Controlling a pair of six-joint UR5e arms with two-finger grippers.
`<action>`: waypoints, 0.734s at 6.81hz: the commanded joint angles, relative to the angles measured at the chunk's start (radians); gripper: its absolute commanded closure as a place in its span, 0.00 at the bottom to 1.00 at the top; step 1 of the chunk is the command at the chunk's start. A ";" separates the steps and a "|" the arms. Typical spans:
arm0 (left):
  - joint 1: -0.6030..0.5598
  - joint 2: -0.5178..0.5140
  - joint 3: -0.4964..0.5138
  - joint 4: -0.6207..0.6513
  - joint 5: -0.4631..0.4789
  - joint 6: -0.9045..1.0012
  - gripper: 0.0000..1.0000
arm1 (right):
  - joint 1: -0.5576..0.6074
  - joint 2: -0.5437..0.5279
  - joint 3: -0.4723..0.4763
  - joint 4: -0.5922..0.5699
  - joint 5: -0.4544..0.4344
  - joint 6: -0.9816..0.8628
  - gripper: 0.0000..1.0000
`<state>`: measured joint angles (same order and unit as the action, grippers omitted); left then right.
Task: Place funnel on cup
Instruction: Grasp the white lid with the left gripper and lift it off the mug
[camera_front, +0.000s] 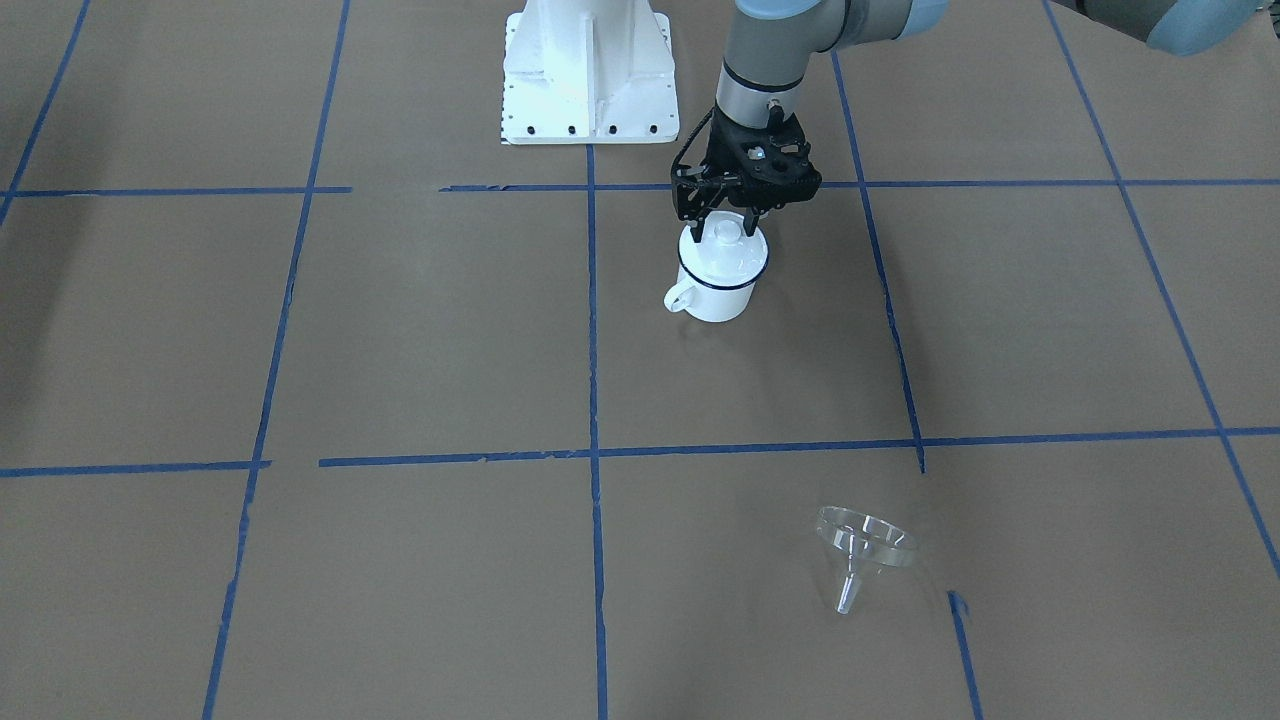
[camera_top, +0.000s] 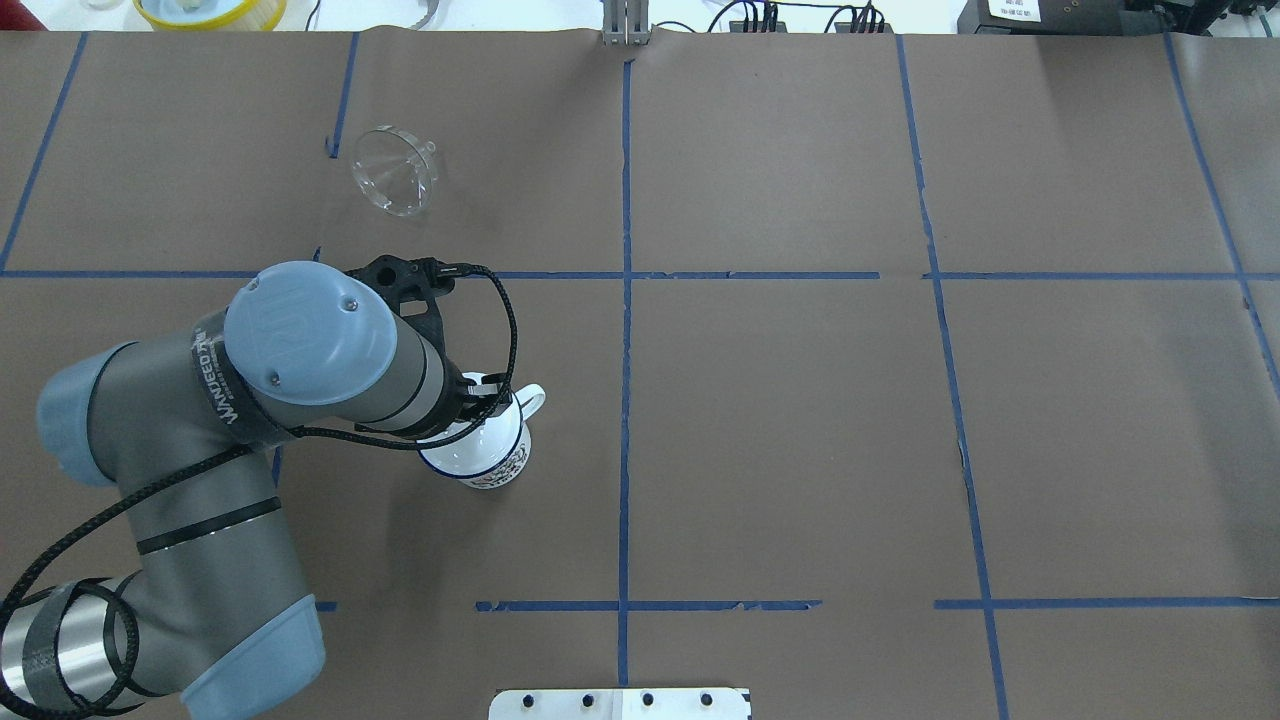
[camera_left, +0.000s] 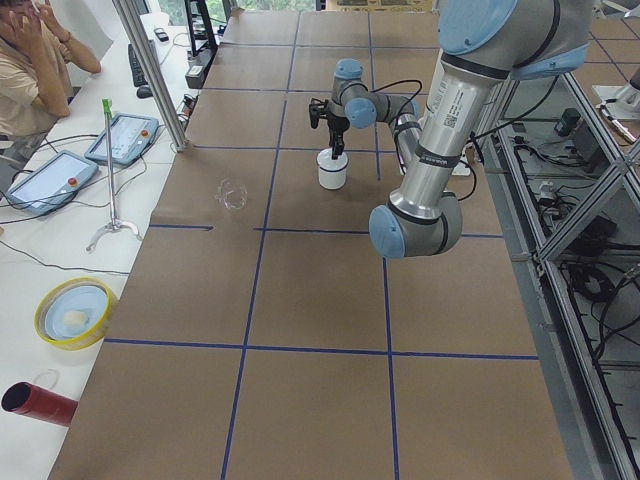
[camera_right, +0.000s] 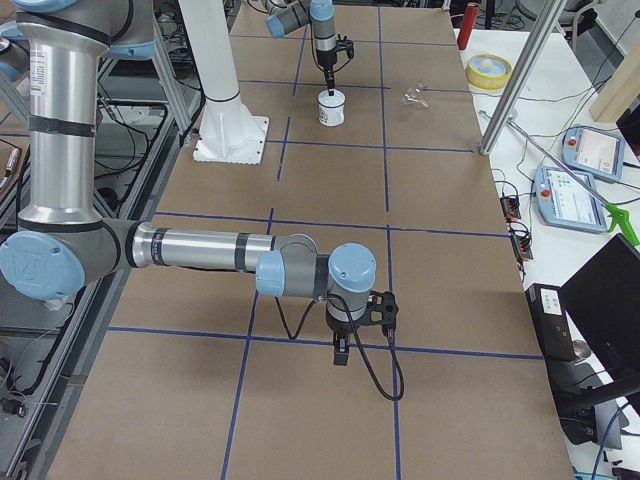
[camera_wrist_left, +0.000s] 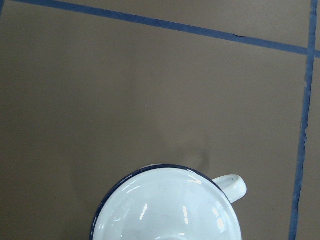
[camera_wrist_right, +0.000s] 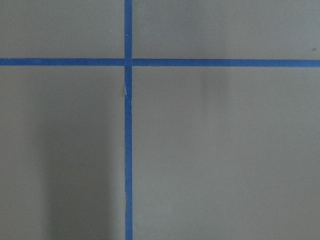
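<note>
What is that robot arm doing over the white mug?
The left arm holds its gripper right over the white cup, with open fingers either side of the knob on the lid covering it. The clear funnel meant for the cup lies on its side on the table, well apart and untouched. The right arm hangs over bare table.

You've got the cup (camera_front: 722, 288): white enamel mug w/ dark blue rim, upright, handle twd robot's right, white knobbed lid (camera_front: 727, 240) on top. Then the funnel (camera_front: 862, 548): clear, lying on its side, spout twd your side, well apart from cup.
</note>
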<state>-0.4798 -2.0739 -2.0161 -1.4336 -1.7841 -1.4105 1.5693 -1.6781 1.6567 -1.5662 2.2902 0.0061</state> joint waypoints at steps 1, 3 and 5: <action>-0.002 0.000 -0.050 0.064 -0.001 0.017 1.00 | 0.000 0.000 0.000 0.000 0.000 0.000 0.00; -0.048 -0.002 -0.167 0.140 -0.011 0.106 1.00 | 0.000 0.000 0.000 0.000 0.000 0.000 0.00; -0.121 0.145 -0.326 0.142 -0.061 0.349 1.00 | 0.000 0.000 -0.002 0.000 0.000 0.000 0.00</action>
<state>-0.5665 -2.0151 -2.2617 -1.2932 -1.8104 -1.1998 1.5693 -1.6781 1.6564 -1.5662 2.2903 0.0061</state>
